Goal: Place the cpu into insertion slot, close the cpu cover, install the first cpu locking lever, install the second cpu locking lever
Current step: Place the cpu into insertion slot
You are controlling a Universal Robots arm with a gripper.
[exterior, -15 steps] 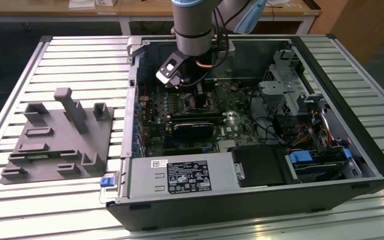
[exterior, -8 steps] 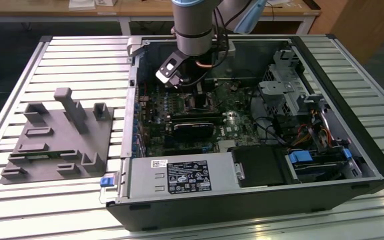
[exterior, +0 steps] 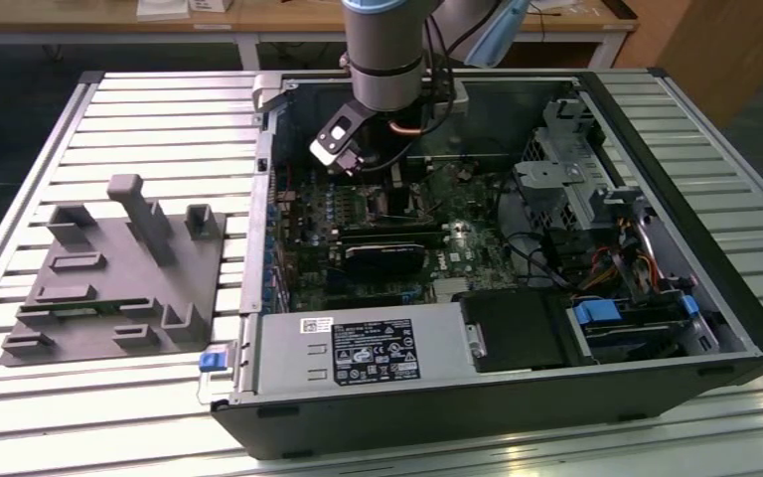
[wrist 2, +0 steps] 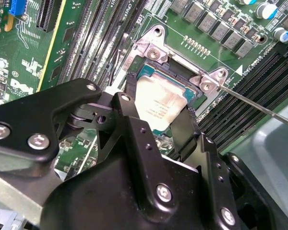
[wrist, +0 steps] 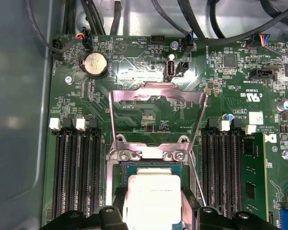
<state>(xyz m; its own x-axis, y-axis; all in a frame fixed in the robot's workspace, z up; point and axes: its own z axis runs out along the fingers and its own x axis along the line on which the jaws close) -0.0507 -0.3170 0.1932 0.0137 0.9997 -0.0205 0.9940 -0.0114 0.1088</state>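
Observation:
My gripper is low over the motherboard inside the open computer case. In both wrist views its black fingers press against two opposite edges of the cpu, a silvery-tan square chip. The cpu lies level in or just above the insertion slot, a dark socket with a silvery rim; I cannot tell whether it is seated. The cpu cover, a thin metal frame with a window, is swung open away from the socket. A thin locking lever sticks out free beside the socket.
Long black memory slots flank the socket on both sides. Cables run along the case wall past the open cover. A grey fixture block sits on the slatted table at the exterior view's left. Drive bays fill the case's right.

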